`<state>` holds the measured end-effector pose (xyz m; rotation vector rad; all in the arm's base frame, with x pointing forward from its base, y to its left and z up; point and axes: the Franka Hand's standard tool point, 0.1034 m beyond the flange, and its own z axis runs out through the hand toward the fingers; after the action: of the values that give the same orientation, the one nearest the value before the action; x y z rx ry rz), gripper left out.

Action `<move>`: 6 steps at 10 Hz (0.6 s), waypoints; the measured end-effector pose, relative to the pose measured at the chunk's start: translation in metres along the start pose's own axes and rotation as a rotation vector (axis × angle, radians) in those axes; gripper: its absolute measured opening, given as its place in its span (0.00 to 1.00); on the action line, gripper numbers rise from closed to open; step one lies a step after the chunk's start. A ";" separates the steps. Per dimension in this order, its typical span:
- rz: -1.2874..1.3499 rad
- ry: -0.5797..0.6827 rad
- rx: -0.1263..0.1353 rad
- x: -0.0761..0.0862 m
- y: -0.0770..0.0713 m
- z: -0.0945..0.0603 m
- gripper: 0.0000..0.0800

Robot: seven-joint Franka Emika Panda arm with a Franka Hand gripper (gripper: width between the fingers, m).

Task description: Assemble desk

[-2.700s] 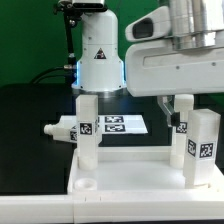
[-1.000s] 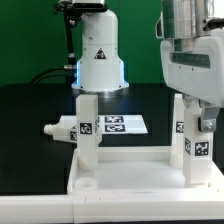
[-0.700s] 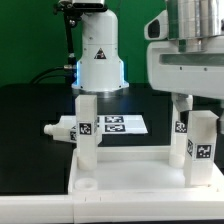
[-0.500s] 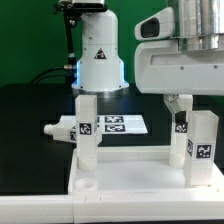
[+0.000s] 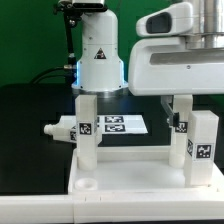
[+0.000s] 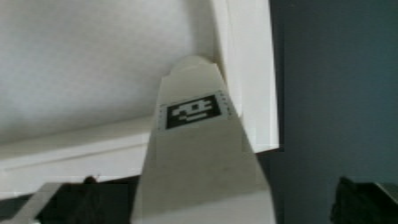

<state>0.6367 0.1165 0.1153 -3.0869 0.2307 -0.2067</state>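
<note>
The desk's white tabletop (image 5: 120,172) lies rim-up at the front. Two white tagged legs stand upright in its sockets, one at the exterior view's left (image 5: 87,128) and one at the right (image 5: 205,145). A third leg (image 5: 181,126) stands behind the right one. A fourth leg (image 5: 60,130) lies on the black table. My gripper (image 5: 181,106) hangs over the front right leg. In the wrist view that leg (image 6: 199,150) rises between my dark fingers (image 6: 75,202), which stand wide apart; the gripper (image 6: 222,206) is open, with a gap on one side.
The marker board (image 5: 122,124) lies flat on the black table behind the tabletop. The white conical robot base (image 5: 98,55) stands at the back, with cables to its left. A green wall closes the scene.
The hand has turned about its vertical axis above the front right leg, from narrow-on to broadside. The legs and tabletop have not moved.
</note>
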 end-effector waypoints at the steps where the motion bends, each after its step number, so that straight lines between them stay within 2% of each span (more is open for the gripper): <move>1: 0.100 -0.002 0.007 0.000 0.000 0.000 0.81; 2: 0.101 -0.002 0.004 0.000 0.001 0.001 0.62; 4: 0.174 -0.003 0.006 0.000 0.001 0.001 0.62; 5: 0.262 -0.003 0.005 0.000 0.002 0.001 0.36; 6: 0.357 -0.005 0.003 -0.001 0.003 0.001 0.36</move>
<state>0.6358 0.1137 0.1142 -2.9733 0.7680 -0.1834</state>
